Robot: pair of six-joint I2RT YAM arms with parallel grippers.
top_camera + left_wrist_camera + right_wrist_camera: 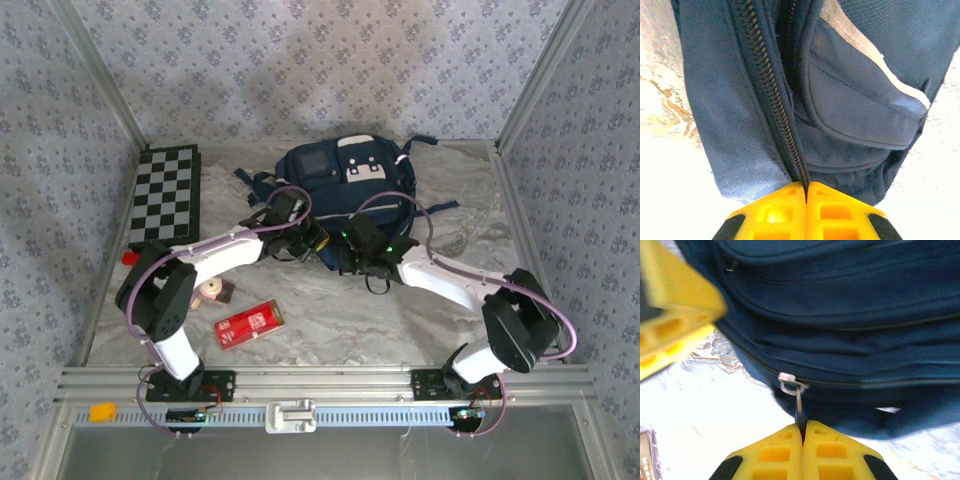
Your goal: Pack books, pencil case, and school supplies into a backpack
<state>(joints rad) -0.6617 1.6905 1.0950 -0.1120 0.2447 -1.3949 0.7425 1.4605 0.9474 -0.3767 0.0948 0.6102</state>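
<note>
Viewing from overhead: the backpack point(345, 175) lies at the back centre of the counter point(340, 320), navy, white patches facing up, dark straps trailing to either side. Both arms reach in to its near edge.

Left end effector point(806, 187): yellow fingers pressed together, pinching the backpack's fabric edge. A line of zipper teeth point(771, 90) runs straight up from the pinch.

Right end effector point(803, 426): jaws fully closed on the zipper pull point(799, 407), which hangs from the metal slider point(789, 381) on the near seam. In the right wrist view I see a yellow finger of the left end effector up-left, near the backpack.

Pencil case point(250, 323): flat on the counter beside the left arm, well apart from the backpack.

Chequered board point(165, 195) lies far left, a tiny red block point(129, 257) near its front corner.
</note>
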